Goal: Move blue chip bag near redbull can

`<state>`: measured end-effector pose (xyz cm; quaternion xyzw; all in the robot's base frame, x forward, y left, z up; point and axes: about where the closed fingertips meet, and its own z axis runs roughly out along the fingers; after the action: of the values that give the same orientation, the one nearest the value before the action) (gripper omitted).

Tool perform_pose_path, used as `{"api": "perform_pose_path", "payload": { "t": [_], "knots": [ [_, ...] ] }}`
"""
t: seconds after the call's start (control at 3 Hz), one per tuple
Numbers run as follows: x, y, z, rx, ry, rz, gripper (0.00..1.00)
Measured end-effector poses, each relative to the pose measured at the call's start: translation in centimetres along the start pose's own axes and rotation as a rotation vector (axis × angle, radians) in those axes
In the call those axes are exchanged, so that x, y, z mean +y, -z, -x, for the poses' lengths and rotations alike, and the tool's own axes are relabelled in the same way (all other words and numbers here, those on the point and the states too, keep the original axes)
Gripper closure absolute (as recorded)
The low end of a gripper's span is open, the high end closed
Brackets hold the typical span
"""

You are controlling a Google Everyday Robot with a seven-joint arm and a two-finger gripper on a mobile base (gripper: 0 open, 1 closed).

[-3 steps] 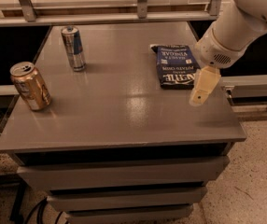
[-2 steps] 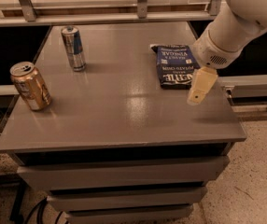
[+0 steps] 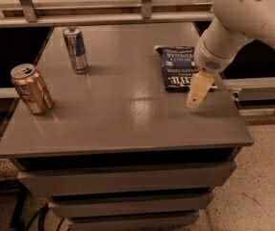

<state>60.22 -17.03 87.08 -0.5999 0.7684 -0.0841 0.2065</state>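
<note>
The blue chip bag (image 3: pixel 177 68) lies flat on the right side of the grey table (image 3: pixel 128 119), its white lettering facing up. The redbull can (image 3: pixel 76 50) stands upright at the far left of the table, well apart from the bag. My gripper (image 3: pixel 197 89) hangs from the white arm at the bag's near right corner, just above the table top, and holds nothing that I can see. The arm's wrist covers the bag's right edge.
A gold can (image 3: pixel 31 88) stands upright near the table's left edge. A metal rail (image 3: pixel 104 19) runs along the back. The table's right edge (image 3: pixel 238 114) is close to the gripper. Drawers sit below the top.
The gripper has shifted slightly left, closer to the bag's near right corner. The bag and both cans have not moved.
</note>
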Motion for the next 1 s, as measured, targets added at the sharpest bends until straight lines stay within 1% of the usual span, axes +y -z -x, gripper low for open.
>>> {"api": "perform_pose_path", "payload": {
  "t": [0.33,0.67,1.0],
  "knots": [
    [-0.7,-1.9,0.0,0.002,-0.002,0.025,0.0],
    [-1.1,-3.6,-0.4,-0.002,-0.012,0.061,0.0],
    [-1.3,-4.2,-0.5,-0.004,-0.016,0.076,0.0]
  ]
}}
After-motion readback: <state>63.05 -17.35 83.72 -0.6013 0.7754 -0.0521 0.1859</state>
